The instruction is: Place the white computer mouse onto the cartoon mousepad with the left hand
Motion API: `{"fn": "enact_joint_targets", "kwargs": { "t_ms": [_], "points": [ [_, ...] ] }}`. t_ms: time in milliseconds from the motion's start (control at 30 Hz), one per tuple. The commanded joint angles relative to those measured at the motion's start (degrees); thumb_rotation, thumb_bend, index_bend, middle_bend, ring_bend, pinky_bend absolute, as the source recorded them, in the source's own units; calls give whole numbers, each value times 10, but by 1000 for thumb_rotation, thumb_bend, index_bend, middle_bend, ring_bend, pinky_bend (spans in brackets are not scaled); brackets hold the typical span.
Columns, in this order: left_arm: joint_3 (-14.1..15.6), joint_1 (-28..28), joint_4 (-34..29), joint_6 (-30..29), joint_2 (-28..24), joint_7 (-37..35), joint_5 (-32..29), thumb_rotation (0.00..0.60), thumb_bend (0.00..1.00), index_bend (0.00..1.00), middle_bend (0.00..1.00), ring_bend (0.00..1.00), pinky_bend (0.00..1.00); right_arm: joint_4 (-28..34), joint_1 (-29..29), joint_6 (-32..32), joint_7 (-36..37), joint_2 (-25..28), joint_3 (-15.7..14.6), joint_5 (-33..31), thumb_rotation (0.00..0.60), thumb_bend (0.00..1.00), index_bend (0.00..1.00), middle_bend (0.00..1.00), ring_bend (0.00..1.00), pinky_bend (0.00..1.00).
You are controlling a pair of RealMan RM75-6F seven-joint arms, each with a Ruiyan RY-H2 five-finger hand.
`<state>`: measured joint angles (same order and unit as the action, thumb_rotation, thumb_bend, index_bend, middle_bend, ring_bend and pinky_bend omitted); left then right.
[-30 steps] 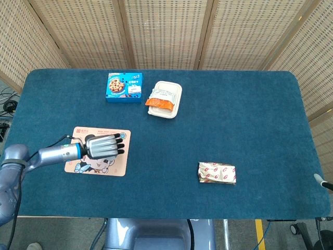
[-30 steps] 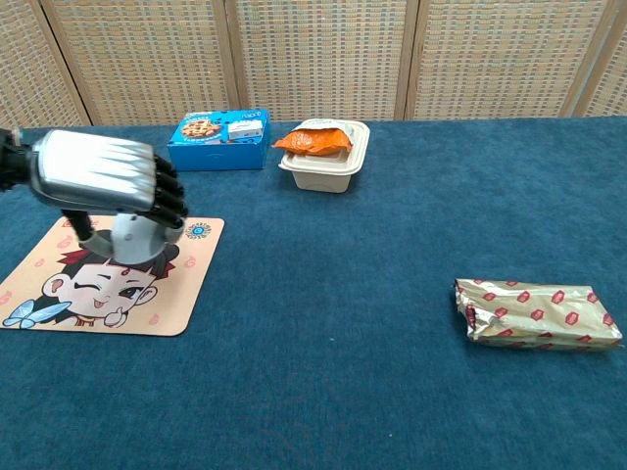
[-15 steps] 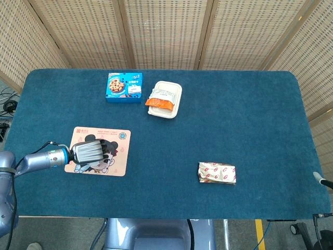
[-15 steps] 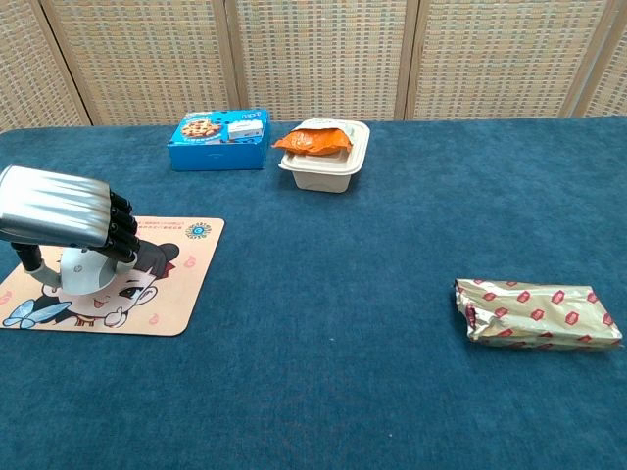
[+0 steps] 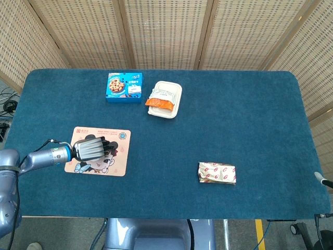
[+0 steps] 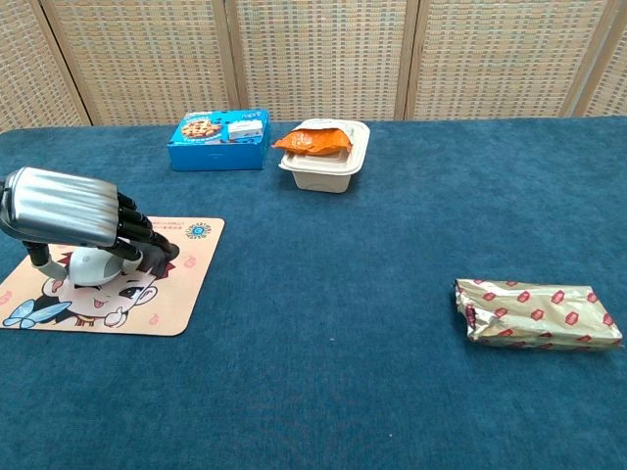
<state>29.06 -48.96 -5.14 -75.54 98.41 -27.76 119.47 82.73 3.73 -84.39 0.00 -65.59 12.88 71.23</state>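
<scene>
The left robot hand [image 6: 69, 211] arches over the white computer mouse [image 6: 93, 264], which rests on the cartoon mousepad [image 6: 147, 304] at the bench's [image 6: 343, 372] eight o'clock, fingers [image 6: 137, 235] spread and seemingly loosening. This looks like the release step; next, lift straight up without nudging it.

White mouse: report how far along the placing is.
Done: the white mouse rests on the cartoon mousepad. In hand: the left hand arches over it, fingers extended; whether they grip it is unclear. Left: lift the hand clear.
</scene>
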Motion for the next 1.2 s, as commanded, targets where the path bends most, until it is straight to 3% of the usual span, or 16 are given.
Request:
{"fn": "enact_joint_targets", "kwargs": {
  "t_ms": [33,233,400,433,533,700,833,900,1033,1133,1200],
  "points": [
    [0,-1,-2,-1,0,5,-1,600,67,54,0,81,315,1,-1,-1,1,1,0,1,600,0,0,0,0,0],
    [-2,2,-5,-20,-9,12,-6,600,41,1,0,44,312,4,-1,-3,1,2,-1,5,600,0,0,0,0,0],
    [-16,15,-13,-90,-44,-4,-21,600,36,0,0,32,312,8,-2,-3,0,2,-5,10,600,0,0,0,0,0],
    [-30,25,-23,-143,-64,-19,-35,600,35,0,0,33,312,11,-2,-3,0,2,-7,13,600,0,0,0,0,0],
    [-61,50,-34,-213,-89,-24,-66,600,35,0,0,32,312,15,-2,-5,0,4,-10,19,600,0,0,0,0,0],
    [-147,120,-100,-222,-112,-74,-167,600,11,0,0,10,293,28,-4,-12,2,8,-14,33,600,0,0,0,0,0],
    [-180,165,-248,-165,-164,-60,-224,600,0,0,0,0,185,39,-5,-17,2,11,-20,47,600,0,0,0,0,0],
    [-186,183,-360,-139,-206,-19,-247,600,0,0,0,0,144,44,-6,-21,3,13,-23,55,600,0,0,0,0,0],
    [-203,231,-651,-86,-307,176,-339,600,0,0,0,0,80,51,-8,-26,9,16,-29,68,600,0,0,0,0,0],
    [-207,267,-847,-70,-365,279,-419,600,0,0,0,0,31,54,-10,-29,13,18,-35,80,600,0,0,0,0,0],
    [-209,285,-920,-77,-385,309,-446,600,0,0,0,0,5,55,-12,-33,14,19,-38,87,600,0,0,0,0,0]
  ]
}}
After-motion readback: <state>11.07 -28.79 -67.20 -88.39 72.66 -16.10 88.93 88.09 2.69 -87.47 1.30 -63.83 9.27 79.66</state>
